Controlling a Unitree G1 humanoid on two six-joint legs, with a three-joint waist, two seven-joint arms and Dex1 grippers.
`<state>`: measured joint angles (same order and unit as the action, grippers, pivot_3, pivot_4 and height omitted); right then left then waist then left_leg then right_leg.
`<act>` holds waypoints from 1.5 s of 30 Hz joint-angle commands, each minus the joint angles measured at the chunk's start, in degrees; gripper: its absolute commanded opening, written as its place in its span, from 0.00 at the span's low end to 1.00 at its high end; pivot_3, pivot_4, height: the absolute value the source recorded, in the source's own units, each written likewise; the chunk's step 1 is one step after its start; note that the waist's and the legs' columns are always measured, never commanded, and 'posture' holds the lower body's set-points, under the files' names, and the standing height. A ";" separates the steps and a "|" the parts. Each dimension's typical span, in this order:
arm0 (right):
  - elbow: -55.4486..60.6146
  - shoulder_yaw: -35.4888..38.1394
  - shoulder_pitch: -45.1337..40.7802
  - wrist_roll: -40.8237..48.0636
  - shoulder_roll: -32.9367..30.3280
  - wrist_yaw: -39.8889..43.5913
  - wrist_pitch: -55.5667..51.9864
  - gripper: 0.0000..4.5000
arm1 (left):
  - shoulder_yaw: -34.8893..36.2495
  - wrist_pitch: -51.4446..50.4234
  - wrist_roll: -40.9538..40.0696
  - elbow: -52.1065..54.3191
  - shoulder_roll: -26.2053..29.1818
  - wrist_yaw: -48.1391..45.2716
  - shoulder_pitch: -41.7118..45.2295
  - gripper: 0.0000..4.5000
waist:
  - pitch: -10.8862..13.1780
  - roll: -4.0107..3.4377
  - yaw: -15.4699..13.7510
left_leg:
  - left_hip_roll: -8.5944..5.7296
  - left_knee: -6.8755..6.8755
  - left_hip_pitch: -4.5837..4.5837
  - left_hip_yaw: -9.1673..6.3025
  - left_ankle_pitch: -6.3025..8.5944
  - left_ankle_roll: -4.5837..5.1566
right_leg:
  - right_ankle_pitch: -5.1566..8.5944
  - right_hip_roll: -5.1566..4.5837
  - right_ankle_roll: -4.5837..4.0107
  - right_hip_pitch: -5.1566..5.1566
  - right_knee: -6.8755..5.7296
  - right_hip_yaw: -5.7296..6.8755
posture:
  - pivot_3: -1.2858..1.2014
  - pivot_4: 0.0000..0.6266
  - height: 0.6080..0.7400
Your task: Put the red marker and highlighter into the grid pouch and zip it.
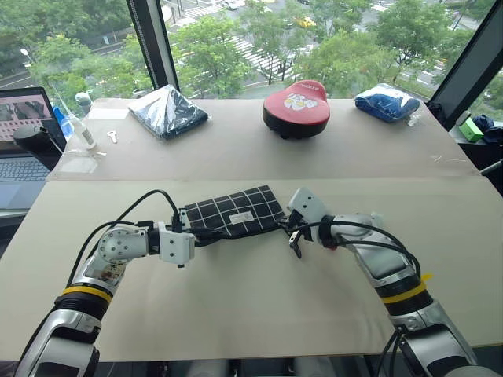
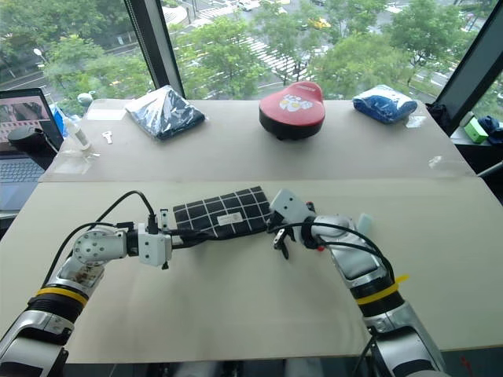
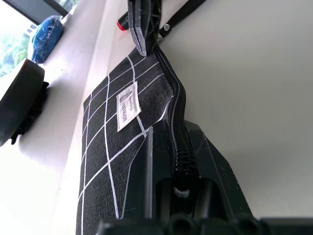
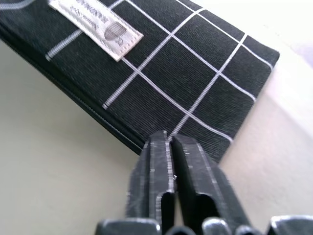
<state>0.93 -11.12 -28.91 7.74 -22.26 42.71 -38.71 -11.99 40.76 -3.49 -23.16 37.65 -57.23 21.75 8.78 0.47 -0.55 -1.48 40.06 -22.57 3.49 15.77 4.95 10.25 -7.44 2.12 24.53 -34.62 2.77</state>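
Observation:
The grid pouch point(image 1: 236, 210), black with white lines and a small white label, lies flat in the middle of the table between my two grippers. My left gripper point(image 1: 206, 233) is at its left end, shut on the zipper edge point(image 3: 178, 122), with one finger on each side of the seam. My right gripper point(image 1: 288, 225) is at the pouch's right corner. Its fingers point(image 4: 156, 152) are pressed together with nothing between them, their tips just at the pouch's edge. The black zipper pull strap point(image 3: 183, 12) hangs loose beside that gripper. The red marker and the highlighter are mostly hidden.
At the back of the table stand a dark shiny wrapped bundle point(image 1: 167, 110), a red round case point(image 1: 296, 108) and a blue wrapped bundle point(image 1: 387, 102). A laptop point(image 1: 23, 133) and a bottle point(image 1: 85, 122) are at the far left. Bare tabletop point(image 1: 259, 306) lies in front of the pouch.

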 commanded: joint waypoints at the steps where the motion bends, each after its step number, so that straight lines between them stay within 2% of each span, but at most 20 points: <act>1: 6.05 8.56 -1.80 8.43 -0.13 0.36 -7.71 0.49 | 2.39 -2.63 -1.76 2.79 -0.91 2.59 -0.94 0.00 | 0.00 0.00 -0.04 | 0.00 0.01 -0.12 0.00 -0.02 -0.03 | -0.01 0.00 -0.01 0.12 -0.04 0.01 | 0.52 0.24 1.00; 4: 9.57 14.14 -2.63 15.71 -0.84 1.26 -14.92 0.71 | 3.07 -4.44 -2.11 4.00 -1.81 3.79 -1.84 0.00 | 0.00 0.00 0.02 | -0.02 0.07 -0.62 0.00 -0.27 -0.44 | -0.03 -0.01 -0.04 0.66 -0.28 -0.03 | 0.52 0.24 1.00; 6: 12.81 17.82 -2.48 20.13 -3.38 2.93 -18.13 0.71 | 3.86 -7.22 -2.87 5.42 -3.01 5.36 -2.51 0.00 | 0.00 0.00 0.01 | -0.01 0.04 -0.66 0.00 -0.27 -0.44 | -0.03 0.00 -0.04 0.70 -0.27 0.00 | 0.52 0.24 1.00; 8: 14.17 19.18 -1.79 20.17 -6.62 2.59 -18.10 0.71 | 4.93 -11.40 -4.70 7.82 -4.66 7.21 -3.08 0.00 | 0.01 0.00 -0.14 | -0.01 0.02 -0.68 0.00 -0.23 -0.36 | -0.03 0.00 -0.04 0.68 -0.27 0.03 | 0.52 0.24 1.00; 10: 14.51 17.63 -0.51 18.32 -9.14 1.45 -16.80 0.71 | 5.71 -15.68 -6.46 10.88 -6.17 8.40 -3.61 0.00 | 0.01 0.01 -0.09 | -0.01 0.04 -0.70 -0.01 0.03 0.08 | -0.03 -0.01 -0.03 0.62 -0.26 0.05 | 0.52 0.24 1.00; 12: 14.43 14.94 0.65 16.96 -9.83 0.43 -15.92 0.71 | 5.99 -18.82 -7.48 13.42 -7.07 8.79 -4.08 0.00 | 0.02 0.02 0.02 | -0.01 0.06 -0.69 0.00 0.06 0.13 | -0.03 -0.01 -0.02 0.60 -0.22 0.05 | 0.52 0.24 1.00; 17: 10.12 7.48 1.07 9.43 -8.70 -3.85 -7.57 0.71 | 6.37 -24.30 -9.50 18.20 -8.16 8.74 -4.95 0.00 | 0.02 0.03 0.50 | -0.01 0.02 -0.65 0.04 -0.08 -0.10 | -0.03 0.04 -0.01 0.64 -0.22 0.02 | 0.52 0.24 1.00; 19: 8.03 6.65 -0.24 8.27 -7.37 -5.15 -5.64 0.71 | 6.41 -25.14 -9.93 19.46 -8.34 8.22 -5.60 0.00 | 0.03 0.04 0.50 | -0.04 0.04 -0.66 0.04 -0.24 -0.35 | -0.02 0.04 -0.01 0.63 -0.19 0.02 | 0.52 0.24 1.00; 32: -3.25 4.26 -5.71 3.28 -3.89 -6.89 1.94 0.71 | 7.39 -24.58 -9.91 20.53 -8.97 7.62 -8.67 0.00 | 0.03 0.04 0.52 | -0.05 0.04 -0.66 0.04 -0.24 -0.34 | -0.02 0.05 -0.01 0.59 -0.24 0.02 | 0.52 0.24 1.00; 35: -4.41 4.39 -6.23 3.22 -3.21 -6.55 2.22 0.56 | 7.66 -24.49 -10.03 20.21 -9.52 7.93 -8.45 0.00 | 0.03 0.04 0.64 | -0.05 0.04 -0.66 0.04 -0.24 -0.34 | -0.02 0.06 -0.01 0.60 -0.26 0.01 | 0.52 0.24 1.00; 42: -2.43 4.51 -5.45 4.85 -3.47 -3.61 2.37 0.01 | 8.23 -24.20 -9.96 19.19 -10.65 8.26 -7.67 0.00 | 0.03 0.04 0.59 | -0.05 0.04 -0.67 0.04 -0.24 -0.34 | -0.02 0.07 -0.01 0.58 -0.26 0.02 | 0.52 0.24 1.00; 45: -0.93 4.46 -5.00 5.80 -3.30 -2.27 2.21 0.00 | 8.29 -24.09 -9.61 18.71 -11.02 8.42 -7.30 0.00 | 0.03 0.04 0.64 | -0.05 0.04 -0.66 0.04 -0.24 -0.34 | -0.02 0.07 -0.01 0.59 -0.27 0.02 | 0.52 0.24 1.00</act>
<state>-3.20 -7.63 -33.43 12.29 -25.46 39.24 -37.53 -4.58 15.93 -12.45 -4.98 26.95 -49.35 13.47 8.81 0.51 0.09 -1.53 40.10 -23.23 3.53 15.53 4.61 10.23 -7.37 2.11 25.12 -34.88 2.79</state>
